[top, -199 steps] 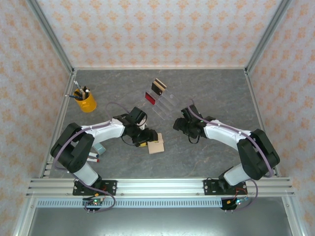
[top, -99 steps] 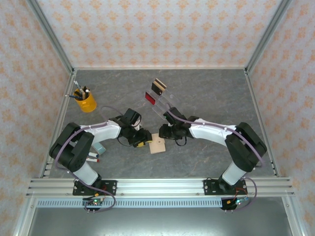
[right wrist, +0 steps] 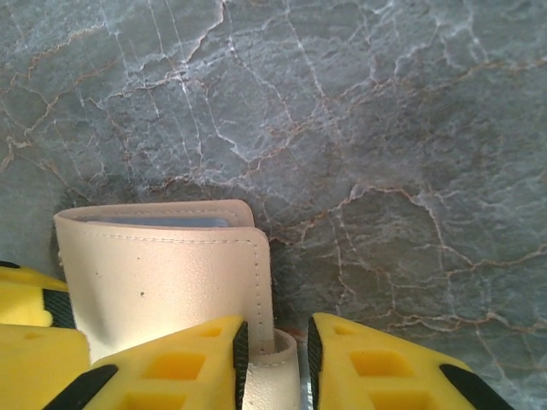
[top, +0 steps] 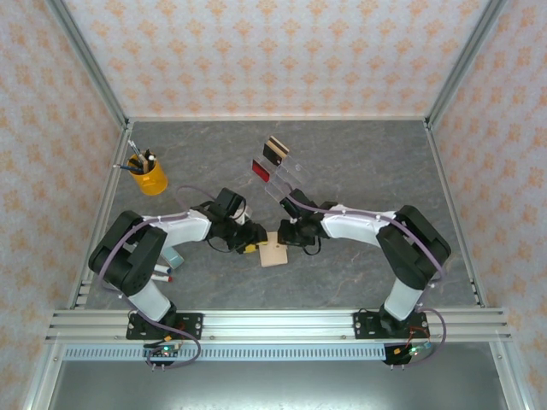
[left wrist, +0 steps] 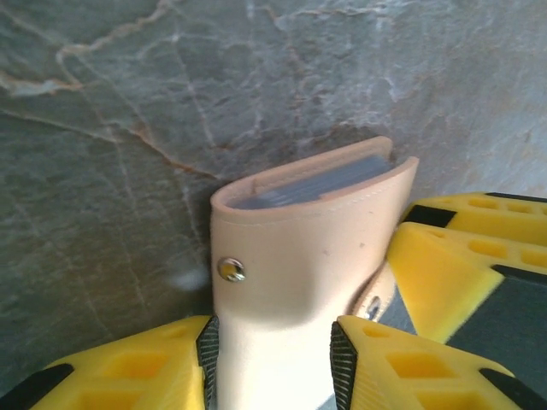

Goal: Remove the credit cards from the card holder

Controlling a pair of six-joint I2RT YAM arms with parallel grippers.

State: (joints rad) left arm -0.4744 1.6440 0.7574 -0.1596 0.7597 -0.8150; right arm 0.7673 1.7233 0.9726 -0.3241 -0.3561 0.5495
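Card holder (top: 273,254) on the grey marble table (top: 367,171), toward the near edge, tan, folded, caught between both arms. Left fingers (left wrist: 128,367) part open around its folded body, one black pad to each side, metal snap stud (left wrist: 230,270) facing the wrist camera. Right fingers (right wrist: 171,367) narrow, pinched on the little closing tab (right wrist: 273,376) at the holder's corner, yellow tips just beside the left pair. Grey-blue layers (left wrist: 316,178) showing inside the fold: card or lining, cannot tell. Farther back, clear acrylic stand (top: 286,184), red card (top: 261,172) and tan black-banded card (top: 274,150) standing in it, well apart from the holder. Yellow pen cup (top: 150,178) off left.
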